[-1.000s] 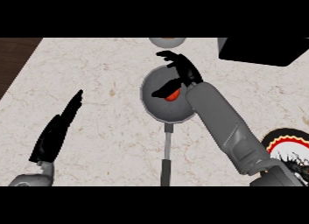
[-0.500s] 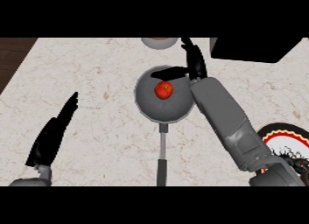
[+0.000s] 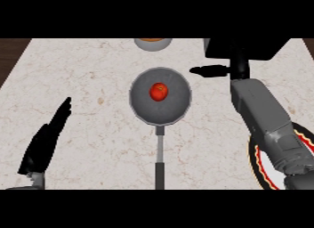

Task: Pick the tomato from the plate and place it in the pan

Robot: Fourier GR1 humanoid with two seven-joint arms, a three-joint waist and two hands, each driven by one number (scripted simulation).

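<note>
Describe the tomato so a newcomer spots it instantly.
Find the grey pan in the middle of the marble counter, its long handle pointing toward the robot. The tomato lies inside it, slightly above centre: the only small, round, red thing there.

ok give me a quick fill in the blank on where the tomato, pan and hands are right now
1. The tomato lies inside the ____.
2. The pan has its handle pointing toward the ____ edge of the view.
3. The right robot hand, fingers straight, is to the ____ of the pan.
4. The left robot hand holds ____, its fingers straight over the counter.

Missing words: pan; lower; right; nothing
</note>
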